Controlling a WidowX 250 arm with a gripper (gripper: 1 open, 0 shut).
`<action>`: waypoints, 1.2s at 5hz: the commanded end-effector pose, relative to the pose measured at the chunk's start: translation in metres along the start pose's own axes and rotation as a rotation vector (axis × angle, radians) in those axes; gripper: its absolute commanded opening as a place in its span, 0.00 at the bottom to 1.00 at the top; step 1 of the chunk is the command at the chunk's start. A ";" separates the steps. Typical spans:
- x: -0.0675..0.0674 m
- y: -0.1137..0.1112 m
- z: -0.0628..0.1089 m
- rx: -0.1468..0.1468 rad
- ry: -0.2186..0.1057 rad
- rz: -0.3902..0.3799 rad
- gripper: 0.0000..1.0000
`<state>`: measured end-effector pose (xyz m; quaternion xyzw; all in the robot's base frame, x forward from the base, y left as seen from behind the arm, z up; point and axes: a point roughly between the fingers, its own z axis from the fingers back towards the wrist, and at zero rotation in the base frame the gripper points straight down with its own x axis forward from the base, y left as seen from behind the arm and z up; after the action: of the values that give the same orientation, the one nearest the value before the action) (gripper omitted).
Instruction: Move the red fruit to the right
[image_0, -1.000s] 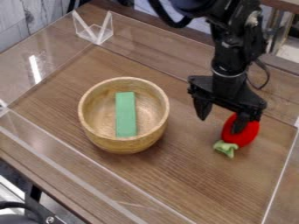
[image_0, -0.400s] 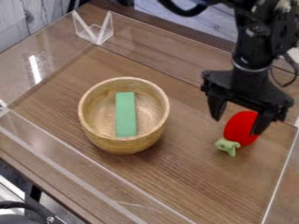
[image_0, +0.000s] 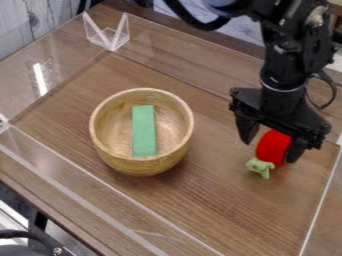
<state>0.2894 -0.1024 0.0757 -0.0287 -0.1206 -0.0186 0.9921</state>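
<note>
The red fruit (image_0: 273, 149) lies on the wooden table at the right, its light green stem end (image_0: 259, 168) pointing toward the front. My black gripper (image_0: 279, 138) hangs straight over it, open, one finger (image_0: 246, 130) to the left of the fruit and the other to its right. The jaws straddle the fruit's top; whether they touch it I cannot tell. The fruit rests on the table.
A wooden bowl (image_0: 110, 143) with a flat green block (image_0: 143, 129) inside stands left of centre. Clear plastic walls (image_0: 27, 155) fence the table. A clear plastic stand (image_0: 106, 34) sits at the back left. The right wall (image_0: 325, 200) is close to the fruit.
The gripper shifted right from one second ago, then came down slightly over the fruit. The fruit stays in about the same spot. The jaws stayed open.
</note>
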 end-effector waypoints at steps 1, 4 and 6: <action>0.014 0.005 0.005 0.005 -0.044 0.042 1.00; 0.026 0.020 0.000 0.008 -0.030 0.026 1.00; 0.016 0.025 -0.011 0.001 -0.012 0.003 1.00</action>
<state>0.3047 -0.0805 0.0593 -0.0250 -0.1113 -0.0170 0.9933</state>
